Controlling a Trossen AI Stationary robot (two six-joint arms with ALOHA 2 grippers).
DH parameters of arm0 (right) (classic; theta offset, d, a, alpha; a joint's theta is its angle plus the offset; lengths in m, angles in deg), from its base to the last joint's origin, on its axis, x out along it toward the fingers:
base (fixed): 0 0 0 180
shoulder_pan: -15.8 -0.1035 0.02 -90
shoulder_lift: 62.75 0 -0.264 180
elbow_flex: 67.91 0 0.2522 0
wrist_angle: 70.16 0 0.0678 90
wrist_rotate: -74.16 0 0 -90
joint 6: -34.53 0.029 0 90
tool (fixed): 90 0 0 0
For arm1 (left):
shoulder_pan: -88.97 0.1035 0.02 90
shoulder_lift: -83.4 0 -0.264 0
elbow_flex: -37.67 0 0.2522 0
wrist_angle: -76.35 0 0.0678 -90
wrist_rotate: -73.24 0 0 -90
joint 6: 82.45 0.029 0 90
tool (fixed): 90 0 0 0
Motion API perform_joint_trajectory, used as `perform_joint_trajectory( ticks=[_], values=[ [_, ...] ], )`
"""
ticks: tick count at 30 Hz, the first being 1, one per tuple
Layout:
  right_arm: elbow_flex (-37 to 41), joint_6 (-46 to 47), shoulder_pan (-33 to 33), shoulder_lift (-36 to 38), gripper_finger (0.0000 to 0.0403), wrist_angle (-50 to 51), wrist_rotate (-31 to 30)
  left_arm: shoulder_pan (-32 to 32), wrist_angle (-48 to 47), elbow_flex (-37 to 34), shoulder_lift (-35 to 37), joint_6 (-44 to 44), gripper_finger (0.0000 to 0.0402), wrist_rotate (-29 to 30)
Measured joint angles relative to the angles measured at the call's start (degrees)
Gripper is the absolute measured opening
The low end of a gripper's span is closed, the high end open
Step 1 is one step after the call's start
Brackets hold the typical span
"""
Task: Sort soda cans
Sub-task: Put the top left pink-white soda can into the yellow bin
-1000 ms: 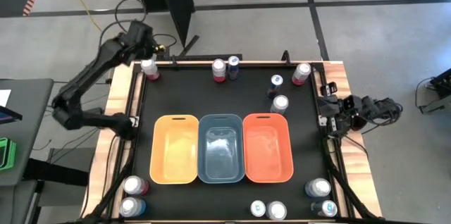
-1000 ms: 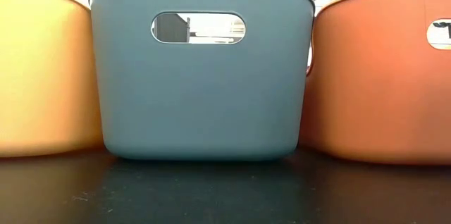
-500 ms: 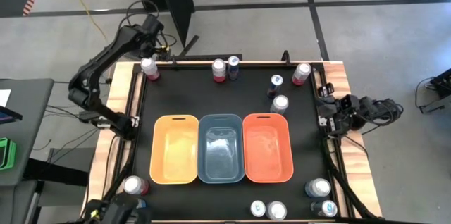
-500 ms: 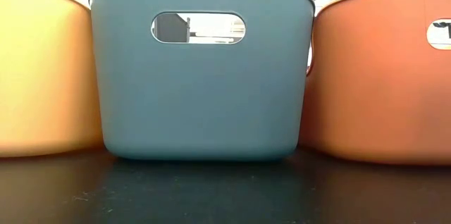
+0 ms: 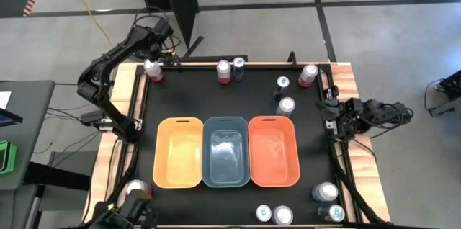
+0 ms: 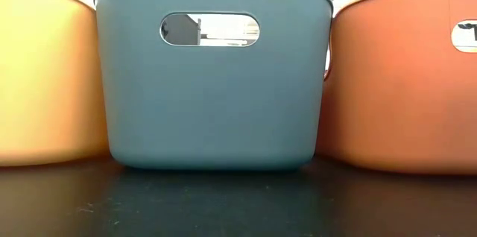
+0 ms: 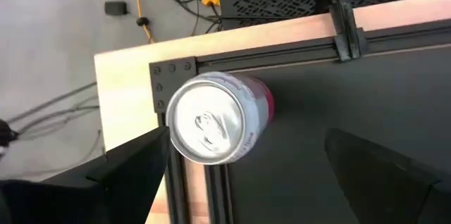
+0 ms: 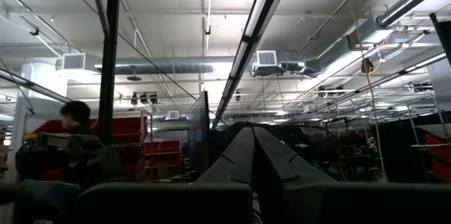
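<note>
Barely begun, by the look of it: orange bin (image 5: 178,152), blue bin (image 5: 226,151) and red bin (image 5: 274,150), side by side at the table's (image 5: 216,99) centre, all apparently bare inside. No can in any of them, so every can left to sort.

Eleven cans in view, all upright along the table's edges:
- near left corner, one (image 5: 137,189);
- near edge, a pair (image 5: 264,214) touching or almost so;
- near right corner, two more (image 5: 325,191);
- right of centre, beyond the red bin, two (image 5: 287,106) close together;
- far edge, a red one (image 5: 224,70) and a blue one (image 5: 238,68) side by side;
- far right corner, one (image 5: 308,75);
- far left corner, a red can (image 7: 211,117) hard against the frame.

Right gripper (image 8: 252,136): parked over the table's right edge, tilted up toward the ceiling, fingers pressed together, nothing between them.

Left gripper (image 7: 246,139): above the far left corner, spread as wide as it goes, with the red can below. No contact visible, nothing held. Probably lining up for a first pick, with the lowering and the closing not yet done.
</note>
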Motion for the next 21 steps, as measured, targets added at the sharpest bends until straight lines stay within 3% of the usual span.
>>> perform_joint_trajectory(
  ticks=[21],
  values=[
    [0.0, -0.9, 3.9, 0.0, 0.0022, 5.4, 0.0, 0.8, 3.0, 0.0, 0.1, -8.6, 0.0373, 2.5]
  ],
)
